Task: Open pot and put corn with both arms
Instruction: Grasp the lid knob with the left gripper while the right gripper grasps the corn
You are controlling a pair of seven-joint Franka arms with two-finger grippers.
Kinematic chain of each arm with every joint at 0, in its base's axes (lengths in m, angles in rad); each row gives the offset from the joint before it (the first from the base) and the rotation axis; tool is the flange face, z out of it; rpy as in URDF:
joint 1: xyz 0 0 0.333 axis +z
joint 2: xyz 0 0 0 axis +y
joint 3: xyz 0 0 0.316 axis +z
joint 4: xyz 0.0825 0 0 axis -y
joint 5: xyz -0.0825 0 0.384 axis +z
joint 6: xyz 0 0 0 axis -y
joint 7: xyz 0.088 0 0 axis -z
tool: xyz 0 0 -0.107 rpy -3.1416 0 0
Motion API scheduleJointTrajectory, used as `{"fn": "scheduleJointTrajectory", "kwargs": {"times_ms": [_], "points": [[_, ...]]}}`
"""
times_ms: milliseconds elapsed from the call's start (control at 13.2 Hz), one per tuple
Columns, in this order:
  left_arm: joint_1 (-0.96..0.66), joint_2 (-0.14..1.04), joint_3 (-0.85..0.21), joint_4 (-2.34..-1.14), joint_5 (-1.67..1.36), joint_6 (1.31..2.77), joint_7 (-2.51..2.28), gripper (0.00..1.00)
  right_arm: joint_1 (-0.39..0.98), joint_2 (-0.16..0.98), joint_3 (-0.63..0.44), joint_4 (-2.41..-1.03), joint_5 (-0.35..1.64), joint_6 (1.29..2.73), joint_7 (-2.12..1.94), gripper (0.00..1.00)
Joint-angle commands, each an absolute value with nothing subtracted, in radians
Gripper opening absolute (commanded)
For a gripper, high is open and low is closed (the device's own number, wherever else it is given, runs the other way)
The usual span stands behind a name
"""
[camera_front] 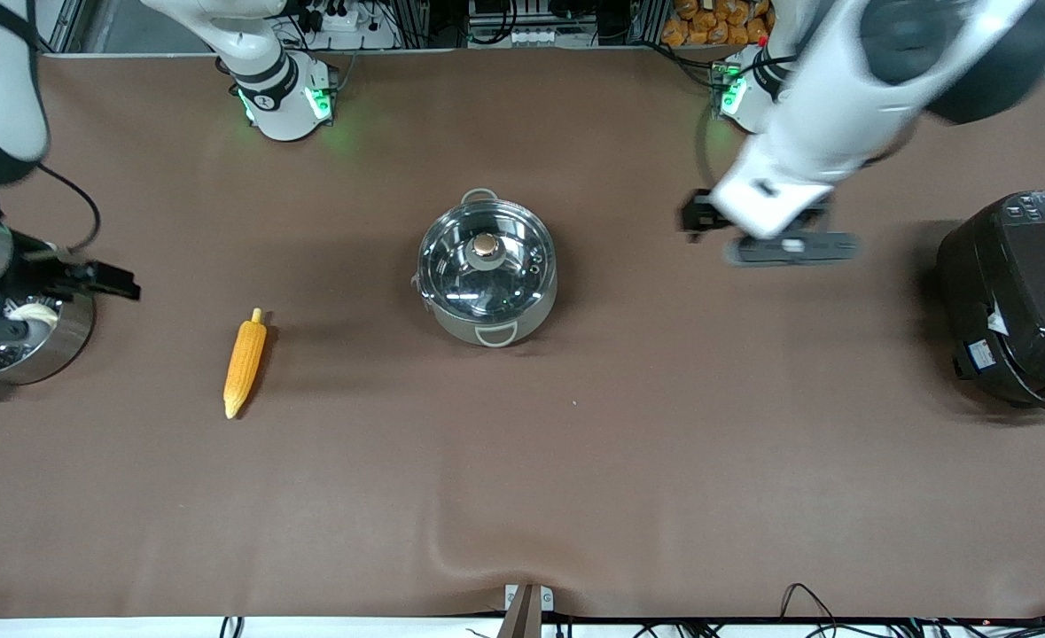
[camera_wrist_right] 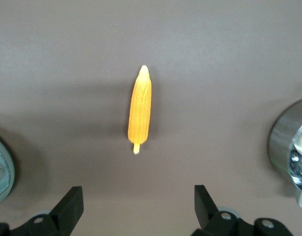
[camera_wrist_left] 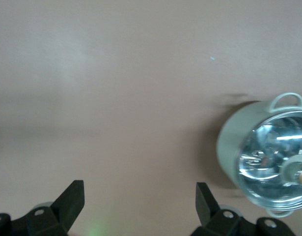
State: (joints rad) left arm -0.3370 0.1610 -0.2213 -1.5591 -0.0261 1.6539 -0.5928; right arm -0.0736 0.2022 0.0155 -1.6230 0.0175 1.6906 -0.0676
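Note:
The pot stands mid-table with its glass lid and copper knob on it. The corn lies on the brown cloth toward the right arm's end, a little nearer the front camera than the pot. My left gripper is up over bare cloth between the pot and the rice cooker, open and empty; the pot shows at the edge of its view. My right gripper hangs over the steamer pot's rim, open and empty, with the corn ahead of it.
A steel steamer pot with a white bun stands at the right arm's end of the table. A large black rice cooker stands at the left arm's end. The cloth has a wrinkle near the front edge.

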Motion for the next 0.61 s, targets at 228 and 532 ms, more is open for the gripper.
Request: {"fn": "scheduleJointTrajectory", "kwargs": {"times_ms": [228,532], "points": [[-0.641,0.446,-0.199,-1.356,0.032,1.782,-0.973,1.00,-0.061,0.377,0.014,-1.663,0.011,1.873,0.008,1.00],[-0.751,0.561,-0.178,-1.324,0.049,1.896,-1.156,1.00,-0.031,0.387,0.012,-1.824,0.006,2.055,0.012,1.00]]}}
